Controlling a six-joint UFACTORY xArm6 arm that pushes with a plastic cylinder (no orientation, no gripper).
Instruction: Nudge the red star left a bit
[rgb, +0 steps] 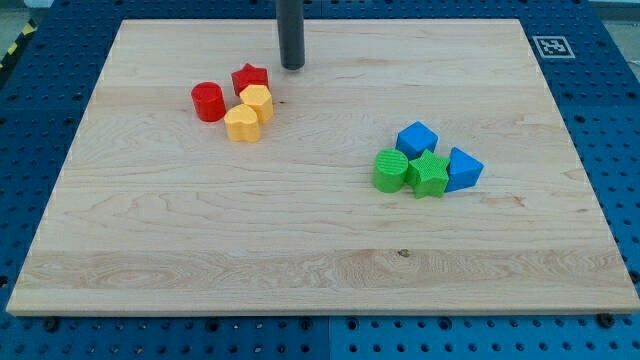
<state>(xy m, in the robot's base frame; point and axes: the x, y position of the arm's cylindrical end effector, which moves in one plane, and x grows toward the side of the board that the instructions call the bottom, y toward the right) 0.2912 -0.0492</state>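
Note:
The red star (249, 78) lies in the upper left part of the wooden board (320, 260). It touches a yellow block (258, 101) just below it. A red cylinder (208, 101) stands to its lower left. A second yellow block (241, 124) sits below that, touching the first. My tip (292, 66) rests on the board just right of the red star and a little above it, with a small gap between them.
A second cluster sits at the right of the middle: a blue cube (416, 138), a green cylinder (390, 170), a green star (429, 174) and a blue block (462, 169). A black-and-white marker (551, 45) is at the top right corner.

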